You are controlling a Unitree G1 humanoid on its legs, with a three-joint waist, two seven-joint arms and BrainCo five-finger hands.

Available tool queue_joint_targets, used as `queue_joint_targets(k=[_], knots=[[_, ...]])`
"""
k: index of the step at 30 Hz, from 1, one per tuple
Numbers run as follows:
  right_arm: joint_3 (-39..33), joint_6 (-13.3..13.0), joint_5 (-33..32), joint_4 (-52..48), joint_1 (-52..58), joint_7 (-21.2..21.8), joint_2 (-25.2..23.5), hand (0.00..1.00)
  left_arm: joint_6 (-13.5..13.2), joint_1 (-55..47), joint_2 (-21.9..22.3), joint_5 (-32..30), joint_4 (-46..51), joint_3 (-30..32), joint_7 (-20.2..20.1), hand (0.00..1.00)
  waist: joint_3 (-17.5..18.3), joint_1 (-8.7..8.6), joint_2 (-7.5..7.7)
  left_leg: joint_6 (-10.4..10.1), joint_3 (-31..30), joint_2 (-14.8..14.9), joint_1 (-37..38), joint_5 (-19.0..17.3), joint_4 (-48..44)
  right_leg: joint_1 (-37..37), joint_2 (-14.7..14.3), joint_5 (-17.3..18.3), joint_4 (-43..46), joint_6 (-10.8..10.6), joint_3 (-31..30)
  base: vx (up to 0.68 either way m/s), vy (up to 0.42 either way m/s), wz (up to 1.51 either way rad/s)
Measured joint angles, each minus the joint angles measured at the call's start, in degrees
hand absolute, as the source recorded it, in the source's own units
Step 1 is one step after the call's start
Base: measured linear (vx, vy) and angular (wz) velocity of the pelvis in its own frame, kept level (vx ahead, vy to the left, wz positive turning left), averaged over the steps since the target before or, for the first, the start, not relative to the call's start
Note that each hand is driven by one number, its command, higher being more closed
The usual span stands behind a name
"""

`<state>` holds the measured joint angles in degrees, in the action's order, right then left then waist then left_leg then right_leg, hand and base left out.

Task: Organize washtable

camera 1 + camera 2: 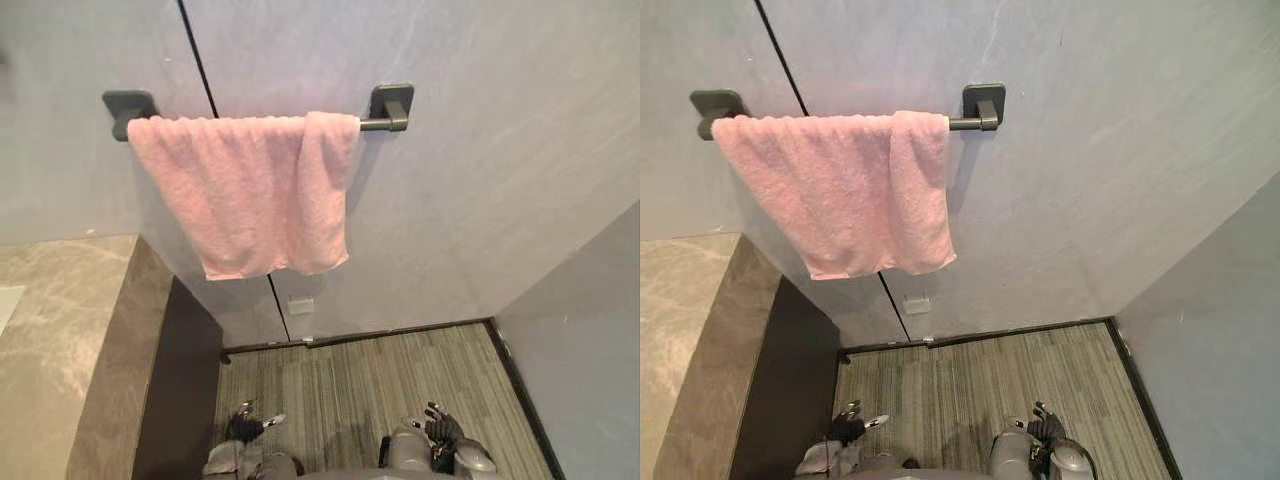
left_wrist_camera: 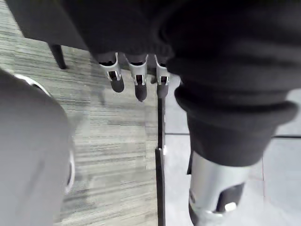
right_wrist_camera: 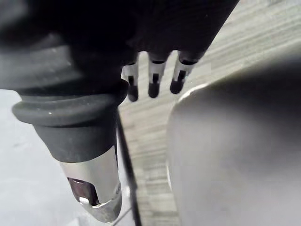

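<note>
Left eye view looks at a pink towel [image 1: 245, 190]. It hangs over a dark towel bar [image 1: 385, 124] on the grey wall [image 1: 480, 150]. The towel is spread along most of the bar. At its right end, one part is folded over the front. The bottom edge hangs a bit crooked. It is lower on the left than on the right.

Below and to the left is the washtable [image 1: 60, 340]. It has a light stone top and a dark side. Most of the top is out of sight, so I cannot tell what is on it.

Down low is the striped floor [image 1: 370, 380]. The left hand [image 1: 243, 427] and the right hand [image 1: 442, 428] hang there, well apart from the towel and the washtable. In the left wrist view, the fingers [image 2: 136, 80] are straight and loose, with nothing in them. In the right wrist view, the fingers [image 3: 153, 80] look the same, loose and empty.

I think the towel part of the job is done, since the towel is up on its bar and no hand holds it. It could be made a bit neater. What is left on the washtable I cannot say from here.
</note>
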<state>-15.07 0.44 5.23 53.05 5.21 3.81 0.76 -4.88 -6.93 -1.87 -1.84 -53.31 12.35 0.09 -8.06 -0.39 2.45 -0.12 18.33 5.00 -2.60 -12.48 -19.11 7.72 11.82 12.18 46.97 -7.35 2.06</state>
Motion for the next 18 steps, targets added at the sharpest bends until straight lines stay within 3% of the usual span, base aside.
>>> queue_joint_targets(k=[1,2,4,5,7,8,9,11,12,15,17,18], knots=[[-0.7,0.1,0.1,0.2,0.8,0.0,0.0,0.0,0.0,-0.7,0.6,0.4,0.9,2.7,0.0,0.0,1.2,0.75,1.04,-0.2,-1.3,0.1,-3.8,0.7,-2.4,-3.6,-1.1,4.4,-7.9,-1.0,-3.6,-0.11,-0.279,0.34],[-0.7,0.2,0.3,0.7,1.0,-0.1,0.2,0.0,-0.3,-0.7,1.4,1.3,1.4,4.2,0.0,0.0,1.7,1.88,0.84,-1.1,-1.2,0.6,-6.0,2.3,-3.0,-5.2,-2.4,6.6,-14.4,0.6,-4.9,-0.17,-0.331,0.24],[-0.5,0.2,0.4,1.7,0.5,-0.2,1.1,0.0,-0.6,-1.0,2.6,1.4,1.9,5.6,0.1,0.0,2.1,3.58,-0.62,-1.9,-1.8,2.2,-9.5,6.0,-0.4,-5.9,-4.4,6.9,-22.8,1.0,-3.6,-0.26,-0.241,0.03],[-0.2,0.2,0.4,1.8,0.0,-0.3,1.2,0.0,-0.6,-1.0,2.8,1.4,2.1,5.6,0.1,0.0,2.1,3.65,-0.99,-2.0,-2.9,2.4,-10.7,7.3,0.3,-5.8,-4.9,7.2,-24.3,1.4,-2.5,-0.29,-0.243,0.41],[0.3,0.1,0.3,2.0,-0.6,-0.9,2.2,0.0,-0.6,-1.0,3.4,3.6,2.1,6.1,0.1,0.0,1.3,3.66,-2.56,-4.3,-6.8,2.9,-13.5,12.6,3.9,-4.0,-6.8,6.9,-24.7,3.8,2.6,-0.35,-0.256,0.91],[0.3,0.1,0.4,2.2,-0.8,-1.3,2.3,0.0,-0.6,-1.0,3.5,4.7,2.1,6.8,0.2,0.0,1.3,3.5,-1.94,-5.1,-7.1,2.8,-13.3,16.8,8.4,-2.9,-6.4,6.1,-25.0,5.2,5.4,-0.32,-0.188,1.03],[0.2,0.1,0.5,2.3,-0.8,-1.3,2.2,0.0,-0.6,-1.0,3.6,5.3,2.2,7.9,0.2,0.0,1.1,3.13,-1.75,-5.1,-5.0,3.6,-13.8,16.4,7.5,-2.7,-6.3,5.8,-25.3,5.9,8.1,-0.29,-0.15,1.27],[-0.1,0.0,1.1,1.7,-0.6,-1.4,3.1,0.0,-0.4,-0.6,3.8,5.7,2.6,10.8,0.2,0.0,0.6,2.47,-1.08,-1.2,1.7,7.7,-14.0,10.1,-5.4,-3.1,-5.1,5.1,-24.8,8.0,15.3,-0.26,-0.09,1.31],[-0.4,0.0,1.1,1.6,-0.2,-1.4,3.3,0.0,-0.4,-0.7,3.7,5.7,2.8,11.0,0.2,0.0,0.4,2.52,-0.72,-0.8,2.5,8.9,-12.9,8.8,-8.3,-3.5,-4.5,5.0,-24.6,8.2,16.6,-0.28,-0.005,1.17],[-3.8,0.0,0.9,1.2,1.5,-2.4,3.0,0.0,0.2,-1.3,4.2,5.7,2.7,13.2,0.2,0.0,0.4,2.58,-0.47,-1.0,-0.9,15.8,-4.3,7.3,-13.9,-4.2,-2.1,4.1,-23.8,7.5,21.5,-0.23,0.129,0.92],[-5.0,0.0,0.8,1.1,1.2,-2.5,2.6,0.0,0.2,-1.7,4.2,5.7,2.7,13.2,0.2,0.0,0.4,2.59,-0.54,-1.2,-2.0,17.7,-1.5,7.4,-13.7,-3.2,-1.5,3.3,-23.3,6.8,21.5,-0.19,0.236,0.29],[-6.0,0.0,0.8,1.3,0.8,-2.5,2.5,0.0,0.2,-2.1,4.3,5.7,2.4,13.2,0.2,0.0,0.7,2.57,-0.73,-2.7,-3.6,19.3,1.2,8.6,-12.1,-1.6,-0.6,2.2,-23.0,5.6,21.5,-0.18,0.275,0.23]])
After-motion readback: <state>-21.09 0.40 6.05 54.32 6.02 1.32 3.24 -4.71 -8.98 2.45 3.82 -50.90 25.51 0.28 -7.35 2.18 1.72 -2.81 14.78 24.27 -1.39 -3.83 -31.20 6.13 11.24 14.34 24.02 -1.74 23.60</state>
